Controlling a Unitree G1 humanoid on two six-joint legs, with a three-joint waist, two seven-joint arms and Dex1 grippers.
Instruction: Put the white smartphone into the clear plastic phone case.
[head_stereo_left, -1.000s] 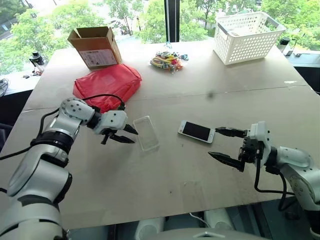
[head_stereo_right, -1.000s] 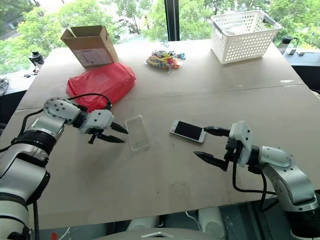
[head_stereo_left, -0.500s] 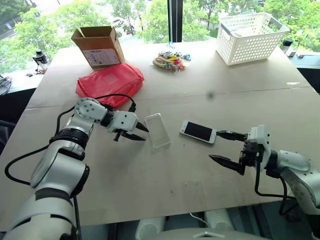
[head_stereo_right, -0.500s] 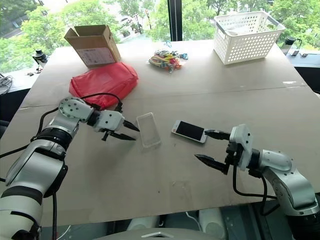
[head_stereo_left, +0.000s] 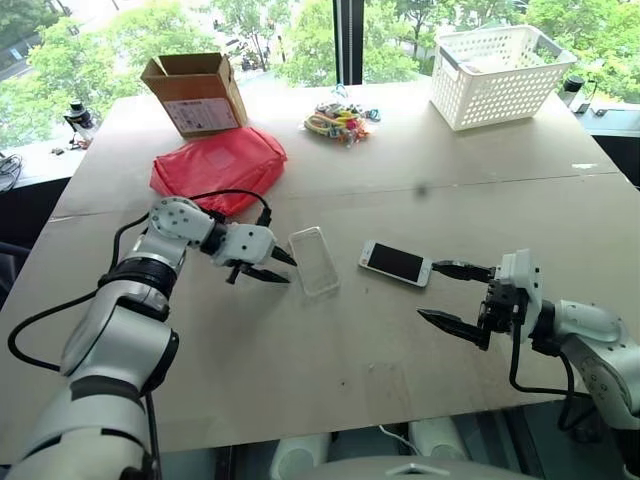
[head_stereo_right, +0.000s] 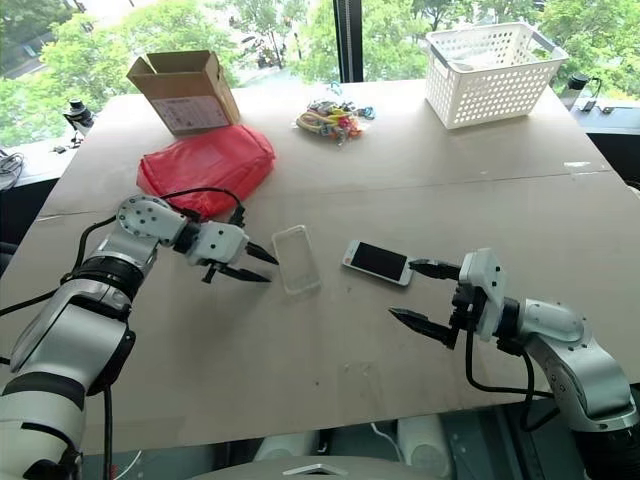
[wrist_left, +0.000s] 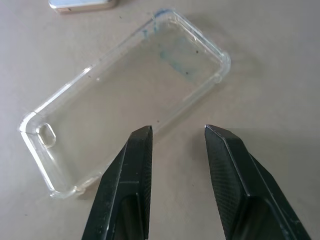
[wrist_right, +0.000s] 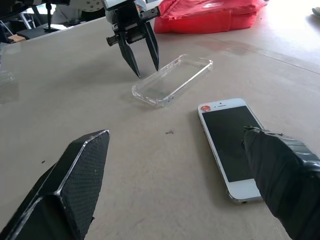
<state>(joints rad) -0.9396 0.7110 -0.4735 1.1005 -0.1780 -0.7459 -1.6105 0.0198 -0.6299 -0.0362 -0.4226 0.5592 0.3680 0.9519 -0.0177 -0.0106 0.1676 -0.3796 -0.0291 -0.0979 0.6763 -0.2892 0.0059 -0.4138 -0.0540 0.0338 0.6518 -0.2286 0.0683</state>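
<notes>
The clear case (head_stereo_left: 314, 261) is lying empty on the table (head_stereo_left: 400, 170), just beside the parted, empty left claw (head_stereo_left: 282, 267), while the phone (head_stereo_left: 395, 262) is resting near the wide-open right claw (head_stereo_left: 445, 293).

Phone case (head_stereo_left: 314, 261) left of smartphone (head_stereo_left: 395, 263), apart

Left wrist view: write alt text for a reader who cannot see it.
The left gripper, its two black fingers parted, points at the long edge of the clear plastic phone case, which lies empty and open side up on the table. An end of the white smartphone shows beyond the case.
</notes>
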